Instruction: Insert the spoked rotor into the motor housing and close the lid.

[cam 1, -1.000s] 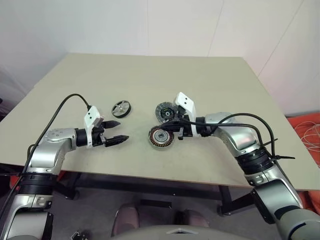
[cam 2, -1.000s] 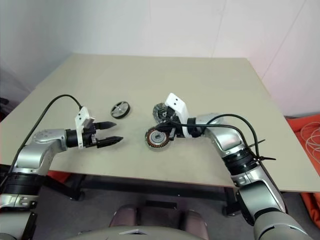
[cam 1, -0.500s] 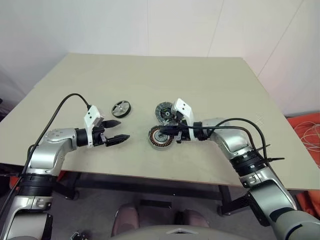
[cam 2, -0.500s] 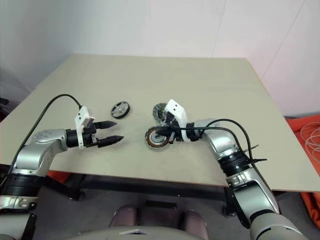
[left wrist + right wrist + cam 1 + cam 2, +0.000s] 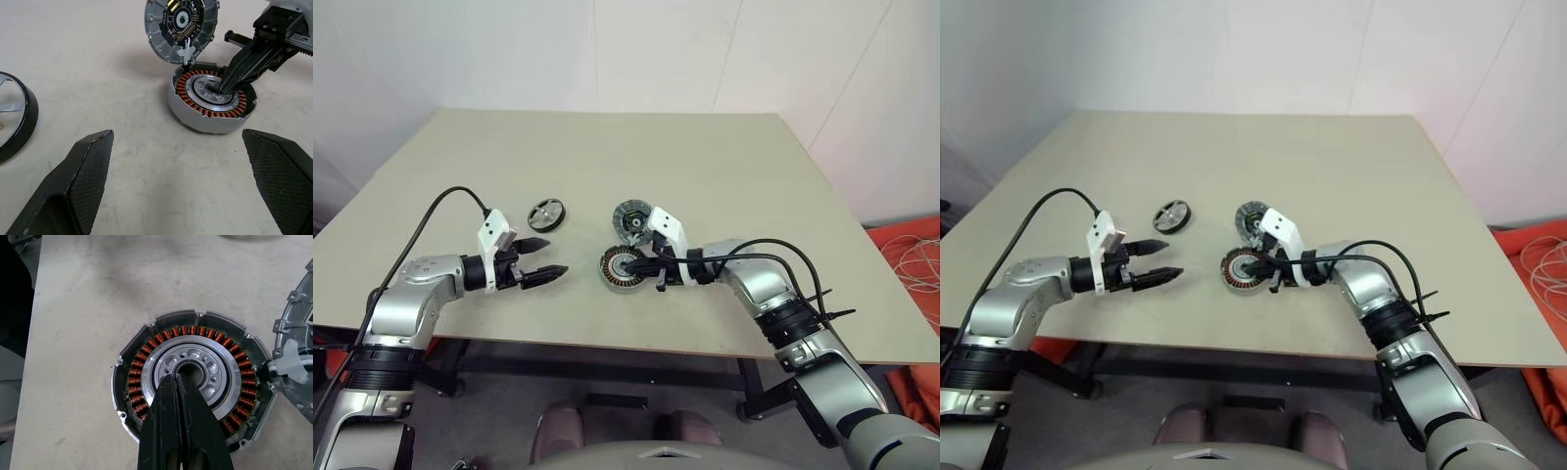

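1 housing (image 5: 623,267) | 1 lid (image 5: 632,217) | 1 rotor (image 5: 548,212) | L end effector (image 5: 546,258) spread | R end effector (image 5: 177,381) pressed together

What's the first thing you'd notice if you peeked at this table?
The motor housing near the table's front edge, with its bright ring of copper coils. The right gripper, shut, pokes its tips into the housing's middle hole. Just behind, the lid stands open, and the spoked rotor lies apart to the left.
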